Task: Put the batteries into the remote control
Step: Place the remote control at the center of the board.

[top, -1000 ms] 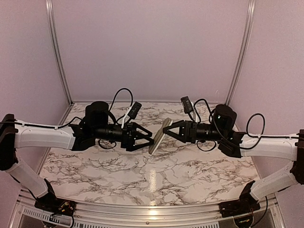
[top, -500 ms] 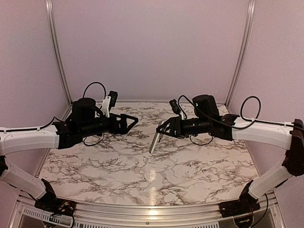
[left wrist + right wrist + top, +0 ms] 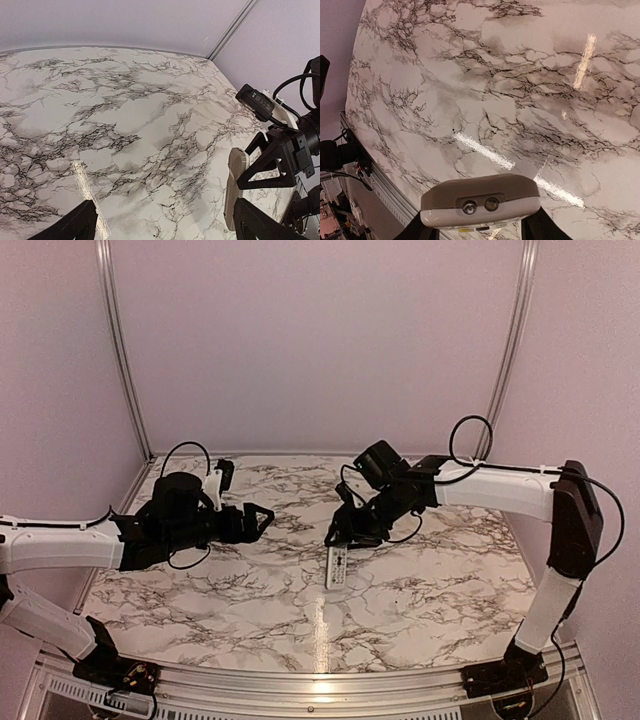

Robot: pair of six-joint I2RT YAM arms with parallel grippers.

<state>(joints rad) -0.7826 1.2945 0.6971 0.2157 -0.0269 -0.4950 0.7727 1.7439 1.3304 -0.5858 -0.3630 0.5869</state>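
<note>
Step in hand, by judgement: setting the remote [image 3: 337, 567] down at the centre of the top view, button face up, with its lower end at or just above the table [image 3: 420, 620]; contact cannot be confirmed. The right jaws stand part open, clamped across the width of the remote's upper end, while the left jaws, centre-left, are fully spread, empty and touching nothing. No batteries show anywhere, so the next move calls for a gentle release flat on the table, then a check that they are seated.

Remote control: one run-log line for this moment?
right gripper: shut on remote control, held on end, table contact unclear | left gripper: open, empty, apart | batteries: none visible
</note>
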